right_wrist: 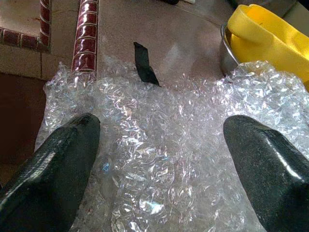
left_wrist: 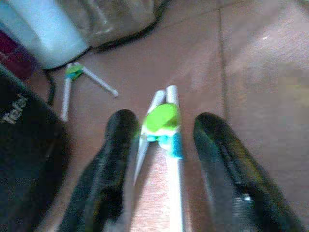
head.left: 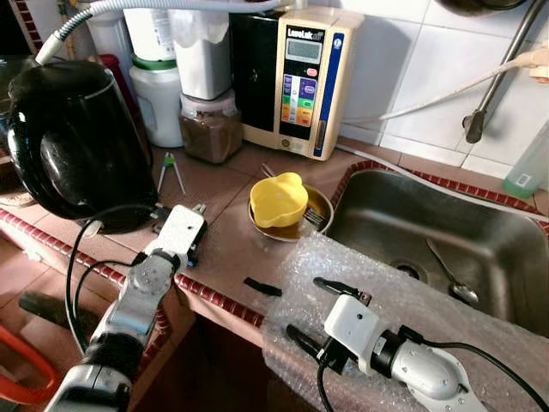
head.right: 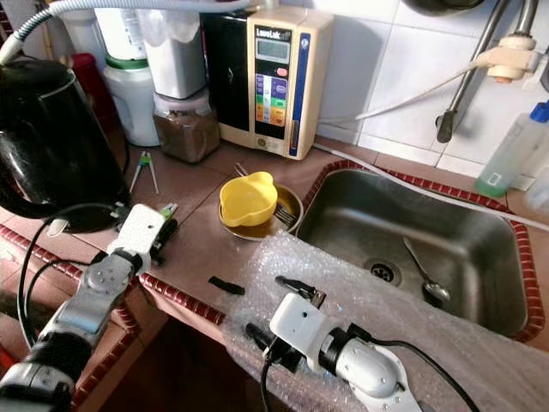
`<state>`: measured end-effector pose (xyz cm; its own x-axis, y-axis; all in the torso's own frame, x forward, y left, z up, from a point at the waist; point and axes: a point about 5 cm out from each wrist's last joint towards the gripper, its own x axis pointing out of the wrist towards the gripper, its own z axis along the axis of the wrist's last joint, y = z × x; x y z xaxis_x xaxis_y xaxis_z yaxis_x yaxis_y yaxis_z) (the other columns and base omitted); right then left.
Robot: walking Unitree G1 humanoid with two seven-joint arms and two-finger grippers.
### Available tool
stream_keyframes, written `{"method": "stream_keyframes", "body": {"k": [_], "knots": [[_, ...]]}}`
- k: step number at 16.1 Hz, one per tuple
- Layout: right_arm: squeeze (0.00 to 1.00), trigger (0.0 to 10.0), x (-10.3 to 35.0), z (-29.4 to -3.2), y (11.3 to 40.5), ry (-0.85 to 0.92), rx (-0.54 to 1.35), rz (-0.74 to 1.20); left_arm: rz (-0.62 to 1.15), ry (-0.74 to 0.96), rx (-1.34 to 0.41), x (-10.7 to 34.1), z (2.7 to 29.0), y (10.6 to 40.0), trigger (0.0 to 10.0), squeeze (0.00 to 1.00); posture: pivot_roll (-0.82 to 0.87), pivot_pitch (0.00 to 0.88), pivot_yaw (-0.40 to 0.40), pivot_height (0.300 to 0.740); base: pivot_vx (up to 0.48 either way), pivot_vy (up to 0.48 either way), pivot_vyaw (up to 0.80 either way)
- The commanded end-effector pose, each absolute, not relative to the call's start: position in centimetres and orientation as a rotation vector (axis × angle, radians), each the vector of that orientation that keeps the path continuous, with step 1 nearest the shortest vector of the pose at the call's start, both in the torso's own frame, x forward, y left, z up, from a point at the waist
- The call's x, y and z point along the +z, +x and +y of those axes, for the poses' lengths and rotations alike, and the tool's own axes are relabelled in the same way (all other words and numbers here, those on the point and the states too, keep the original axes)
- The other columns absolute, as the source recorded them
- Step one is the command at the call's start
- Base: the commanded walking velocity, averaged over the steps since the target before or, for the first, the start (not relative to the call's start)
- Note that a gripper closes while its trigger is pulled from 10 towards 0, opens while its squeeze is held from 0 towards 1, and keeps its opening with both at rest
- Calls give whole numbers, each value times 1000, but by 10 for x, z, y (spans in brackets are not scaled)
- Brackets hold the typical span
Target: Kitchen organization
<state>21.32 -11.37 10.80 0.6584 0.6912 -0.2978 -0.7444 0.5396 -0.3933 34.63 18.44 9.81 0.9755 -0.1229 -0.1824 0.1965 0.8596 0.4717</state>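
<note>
A small clip tool [left_wrist: 161,117] with a green and blue head and two white legs lies on the brown tiled counter [head.left: 227,245]. My left gripper [left_wrist: 165,126] is open around it, one black finger on each side with a gap to each. The same gripper [head.left: 196,232] sits just right of the black kettle [head.left: 73,142]. A sheet of bubble wrap [head.left: 412,300] drapes over the counter's front edge and the sink's near rim. My right gripper [head.left: 317,311] hovers open over the wrap [right_wrist: 169,96], holding nothing.
A yellow cup [head.left: 277,199] sits in a steel bowl [head.left: 319,206] with a fork. A second clip tool [head.left: 170,169] and a black strip [head.left: 262,287] lie on the counter. The sink [head.left: 480,240] holds a spoon [head.left: 455,283]. A water machine [head.left: 300,81] and jars [head.left: 206,124] line the wall.
</note>
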Motion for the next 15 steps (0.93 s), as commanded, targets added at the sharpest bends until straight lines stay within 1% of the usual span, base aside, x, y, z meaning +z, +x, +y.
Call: {"method": "stream_keyframes", "body": {"k": [1,4,6,9,11,12,13,15], "knots": [[353,10000,107,-122,215,-541,824,136,161,540,-143,96,189,347,10000,1000,63,0,7,740,0,0,0],[357,10000,107,-122,214,-543,826,138,196,558,-55,95,205,350,10000,1000,62,0,7,740,0,0,0],[353,10000,106,-122,213,-544,827,139,236,551,-70,90,205,350,10000,1000,61,0,5,740,0,0,0],[353,10000,106,-123,213,-550,830,142,411,420,-154,67,196,343,10000,1000,61,0,3,740,0,0,0],[357,10000,106,-124,213,-552,830,144,484,369,-214,57,189,339,10000,1000,60,0,2,740,0,0,0],[353,10000,106,-124,214,-553,829,145,537,338,-268,51,182,336,4863,580,60,0,2,740,0,0,0],[353,10000,107,-124,214,-554,829,145,576,271,-290,47,177,333,0,0,59,0,3,740,0,0,0],[353,10000,106,-124,213,-555,828,147,592,255,-293,46,176,332,0,0,57,0,4,740,0,0,0]]}}
